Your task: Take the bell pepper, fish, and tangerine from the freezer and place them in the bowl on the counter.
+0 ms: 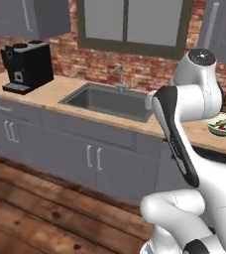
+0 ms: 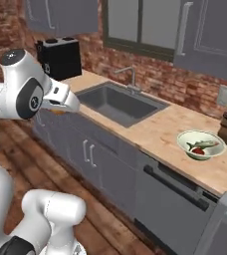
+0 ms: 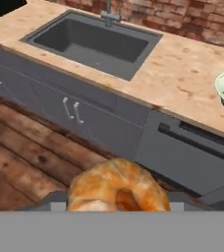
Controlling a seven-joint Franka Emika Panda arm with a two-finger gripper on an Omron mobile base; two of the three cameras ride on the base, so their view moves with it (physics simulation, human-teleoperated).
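tangerine [image 3: 118, 189] gripped between jaws, above floor | bowl [image 2: 201, 145] on surface [image 2: 155, 130] holds fish [image 2: 203, 145], bell pepper [image 2: 198, 151] | no readable writing

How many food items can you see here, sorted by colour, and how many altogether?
Orange: 1, the tangerine held in the gripper
Red: 1, the bell pepper in the bowl
Grey-green: 1, the fish in the bowl
Total: 3
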